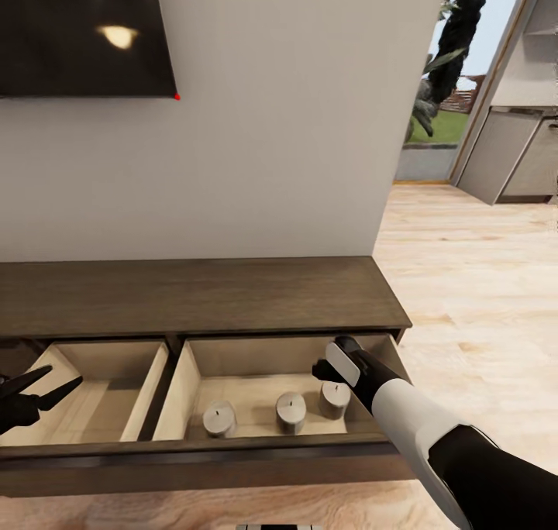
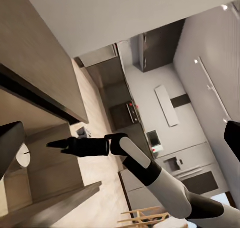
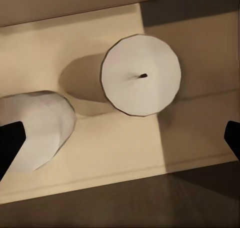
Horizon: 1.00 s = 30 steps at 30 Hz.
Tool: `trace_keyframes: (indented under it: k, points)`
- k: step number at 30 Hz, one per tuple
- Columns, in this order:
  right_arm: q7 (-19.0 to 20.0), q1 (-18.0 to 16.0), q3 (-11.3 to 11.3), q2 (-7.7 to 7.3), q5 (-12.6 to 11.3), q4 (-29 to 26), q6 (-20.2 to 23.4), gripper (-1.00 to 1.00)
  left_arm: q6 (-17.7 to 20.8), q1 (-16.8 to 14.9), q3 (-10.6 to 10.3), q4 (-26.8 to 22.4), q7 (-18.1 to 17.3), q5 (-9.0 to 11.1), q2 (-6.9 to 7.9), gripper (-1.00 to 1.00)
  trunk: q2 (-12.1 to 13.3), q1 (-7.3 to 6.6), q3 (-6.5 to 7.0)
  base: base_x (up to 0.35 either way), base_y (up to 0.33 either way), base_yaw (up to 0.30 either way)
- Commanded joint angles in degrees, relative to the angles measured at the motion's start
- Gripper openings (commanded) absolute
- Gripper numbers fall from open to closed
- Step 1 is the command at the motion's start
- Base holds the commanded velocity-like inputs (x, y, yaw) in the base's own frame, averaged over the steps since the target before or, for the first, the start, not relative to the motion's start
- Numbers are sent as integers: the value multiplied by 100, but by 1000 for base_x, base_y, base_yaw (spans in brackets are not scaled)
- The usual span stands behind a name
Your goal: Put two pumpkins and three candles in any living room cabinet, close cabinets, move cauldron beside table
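I judge I am at the candle stage: all three candles stand in a row on the pale floor of the cabinet's point(image 1: 194, 294) pulled-out right drawer point(image 1: 271, 425), the left one point(image 1: 219, 419), the middle one point(image 1: 291, 411) and the right one point(image 1: 335, 399), each upright and apart from its neighbours. My right gripper point(image 1: 325, 369) hangs just above that rightmost candle, and in the right wrist view its dark fingertips point(image 3: 11, 147) sit at the frame's opposite edges with the candle's wick-marked top point(image 3: 141, 75) between them and nothing pinched, so the claw is spread wide and empty. The left drawer point(image 1: 97, 394) beside it is also pulled out, and what I see of its beige inside is bare. My left gripper point(image 1: 29, 389) hovers at that drawer's outer end, its two fingers parted and holding nothing. No pumpkin and no cauldron appear here. My next move, as I read it, is to lift the right arm clear of the drawer without knocking the candle over, then go for the pumpkins; both drawers need pushing shut afterwards.
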Motion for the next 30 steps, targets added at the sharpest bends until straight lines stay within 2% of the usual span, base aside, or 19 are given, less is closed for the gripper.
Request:
trace_keyframes:
  k: [1, 10, 20, 30]
  points:
    - [-48, -4, 46, -5, -61, -7, 12, 100, 61, -2, 0, 0, -23, -5, 0, 100, 0, -4, 18, -28, 9, 0]
    - [-48, -4, 46, -5, -57, -7, -3, 100, 62, -2, -4, -8, -23, -40, -1, 100, 12, -27, 217, -6, 2, 0]
    - [-36, -4, 53, -13, -52, -9, -529, 100, 61, -2, -4, -9, -23, -56, 1, 100, 25, -53, 439, -13, 1, 0]
    - [-31, -4, 55, -13, -54, -16, -615, 100, 61, -2, -66, -138, -23, -64, -5, 100, 77, -98, 656, -113, 28, 0]
